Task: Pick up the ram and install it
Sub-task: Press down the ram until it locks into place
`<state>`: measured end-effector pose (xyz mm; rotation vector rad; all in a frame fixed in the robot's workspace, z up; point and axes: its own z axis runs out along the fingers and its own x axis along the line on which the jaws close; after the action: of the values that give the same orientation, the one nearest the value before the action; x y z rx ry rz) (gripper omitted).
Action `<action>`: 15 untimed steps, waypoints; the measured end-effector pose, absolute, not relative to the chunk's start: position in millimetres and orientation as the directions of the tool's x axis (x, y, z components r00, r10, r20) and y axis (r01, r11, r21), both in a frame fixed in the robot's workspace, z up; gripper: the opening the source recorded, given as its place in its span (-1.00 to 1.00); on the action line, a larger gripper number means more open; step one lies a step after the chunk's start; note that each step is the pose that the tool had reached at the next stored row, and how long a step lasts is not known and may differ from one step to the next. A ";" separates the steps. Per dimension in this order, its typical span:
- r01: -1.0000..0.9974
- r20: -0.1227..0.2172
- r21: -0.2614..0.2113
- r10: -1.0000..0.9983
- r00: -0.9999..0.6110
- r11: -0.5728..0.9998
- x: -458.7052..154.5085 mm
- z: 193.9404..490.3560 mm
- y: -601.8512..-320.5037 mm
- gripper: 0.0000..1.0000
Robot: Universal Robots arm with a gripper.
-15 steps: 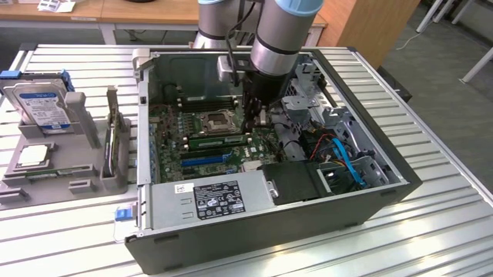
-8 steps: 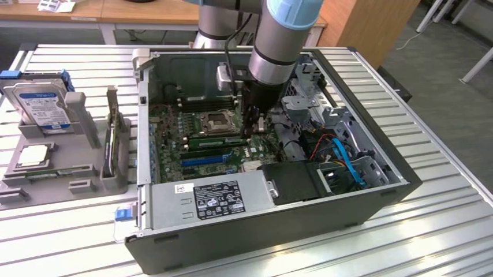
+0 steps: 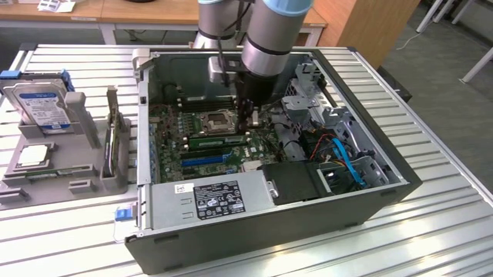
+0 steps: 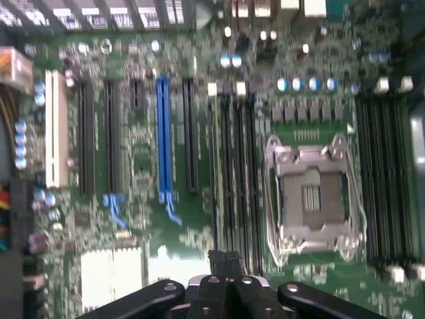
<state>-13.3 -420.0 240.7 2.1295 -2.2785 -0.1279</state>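
Rack, far left: a grey rack (image 3: 77, 124) on the table (image 3: 431, 231) holds a hard drive (image 3: 38, 107), well clear of your work.

Blue slot: the long blue slot (image 4: 163, 139) lies left of the memory slots (image 4: 236, 179) in the wrist view. A drift that way would probably land you on the wrong connector.

Ram: the ram (image 3: 218, 140), a thin green stick, stands on edge among the memory slots inside the open computer case (image 3: 269, 231), just left of the gripper in the exterior view. You cannot tell whether it is fully seated.

Gripper: the gripper (image 3: 251, 120) is closed with nothing between its fingers, tips low over the slots, near one end of the stick.

Risk at the stick: pressure off-centre could tilt it, leaving one latch uncaught, or flex the board.

Socket: the bare processor socket (image 4: 312, 196) sits just beside the slots. A sideways slip could likely damage its contacts.

Cables, right: blue and orange cables (image 3: 343, 156) crowd the case's right side in the exterior view. A wide swing of the arm might snag them.
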 end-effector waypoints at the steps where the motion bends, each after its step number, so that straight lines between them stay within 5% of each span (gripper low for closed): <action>1: -0.995 -0.040 0.072 -0.997 -0.069 0.066 -17.7 240.8 -420.0 -0.79; 15: -0.995 0.008 0.065 -0.998 -0.069 0.069 -90.8 241.0 -421.3 -0.79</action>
<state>-90.8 -421.3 241.0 2.1085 -2.2596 -0.0652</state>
